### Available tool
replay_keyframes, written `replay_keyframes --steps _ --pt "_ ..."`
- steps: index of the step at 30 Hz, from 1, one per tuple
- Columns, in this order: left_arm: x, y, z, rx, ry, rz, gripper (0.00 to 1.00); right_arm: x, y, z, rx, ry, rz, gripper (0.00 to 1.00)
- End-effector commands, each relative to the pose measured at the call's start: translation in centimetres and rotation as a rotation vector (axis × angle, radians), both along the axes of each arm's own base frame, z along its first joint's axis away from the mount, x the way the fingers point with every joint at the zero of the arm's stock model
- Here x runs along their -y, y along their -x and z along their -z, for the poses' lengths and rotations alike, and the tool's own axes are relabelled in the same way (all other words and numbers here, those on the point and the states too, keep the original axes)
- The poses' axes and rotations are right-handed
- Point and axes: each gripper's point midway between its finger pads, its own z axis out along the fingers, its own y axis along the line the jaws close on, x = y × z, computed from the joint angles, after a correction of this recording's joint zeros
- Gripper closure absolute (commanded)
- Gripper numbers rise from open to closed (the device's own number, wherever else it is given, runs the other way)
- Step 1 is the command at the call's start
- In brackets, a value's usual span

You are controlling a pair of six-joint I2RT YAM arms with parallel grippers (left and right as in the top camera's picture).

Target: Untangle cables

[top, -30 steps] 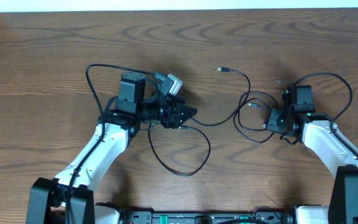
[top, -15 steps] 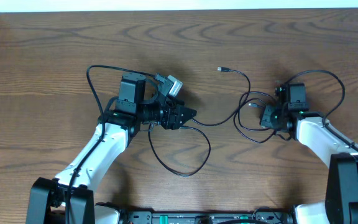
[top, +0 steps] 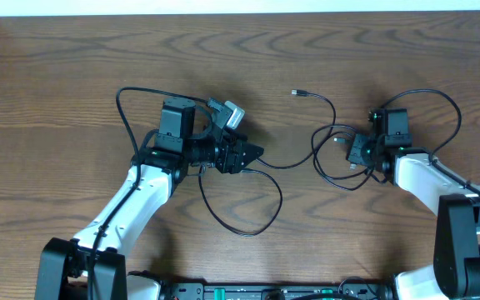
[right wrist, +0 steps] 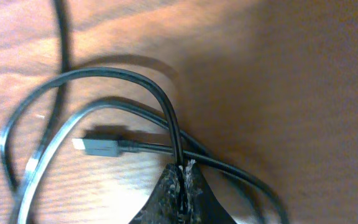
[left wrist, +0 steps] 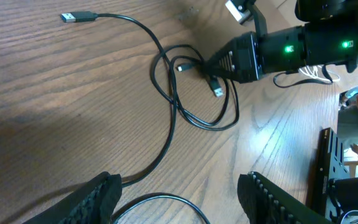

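Toward the right edge of the counter (top: 57, 67), seen from overhead, the cables (top: 333, 127) gathered into a small knot of loops. The right pincer (top: 352, 154) sat at the knot's right side, pointing toward the left edge. The left pincer (top: 247, 155) hovered near the middle of the counter, pointing toward the right edge, well apart from the knot. One strand ran from the knot leftward to just beneath the left pincer, then fell into a wide slack loop (top: 252, 229) toward the near edge. Another ended in a plug (top: 297, 92) lying free toward the far edge.

In the left wrist view, the left pincer's fingers (left wrist: 98, 193) stood wide apart with nothing clamped. A cable ran along the counter by one of them, and whether it touched could not be told. The knot lay straight ahead, its loops stretched roughly along the line between the two pincers.

In the right wrist view, the right pincer's tips were pressed together on one of the cables, where strands crossed. A small plug (right wrist: 98, 146) lay just beside the grip, inside the loops.

By my judgement the right arm was much the nearer, being at the knot itself. The coming move therefore turned on drawing the clamped strand toward the far edge, so that the small plug could slip back through.
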Motion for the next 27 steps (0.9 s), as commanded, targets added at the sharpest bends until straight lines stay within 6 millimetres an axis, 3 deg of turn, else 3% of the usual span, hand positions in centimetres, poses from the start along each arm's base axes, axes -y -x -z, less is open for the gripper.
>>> replay_keyframes --steps 1,5,10,20,27 --pt "0.2 0.3 -0.7 0.011 0.016 0.017 0.34 -2.8 -0.7 -0.5 0.042 -0.118 -0.085 0.99" --pt "0.2 0.3 -0.7 0.011 0.016 0.017 0.34 -5.2 -3.5 -3.6 0.147 -0.187 -0.135 0.99" --pt "0.2 0.3 -0.7 0.01 0.016 0.017 0.34 -6.8 -7.1 -8.8 0.23 -0.186 -0.179 0.99" --pt "0.2 0.5 -0.5 -0.004 0.012 0.016 0.34 -6.7 -10.9 -19.5 0.32 -0.11 -0.227 0.99" --pt "0.2 0.5 -0.5 -0.007 0.012 0.017 0.34 -6.0 -12.8 -29.4 0.48 -0.047 -0.226 0.99"
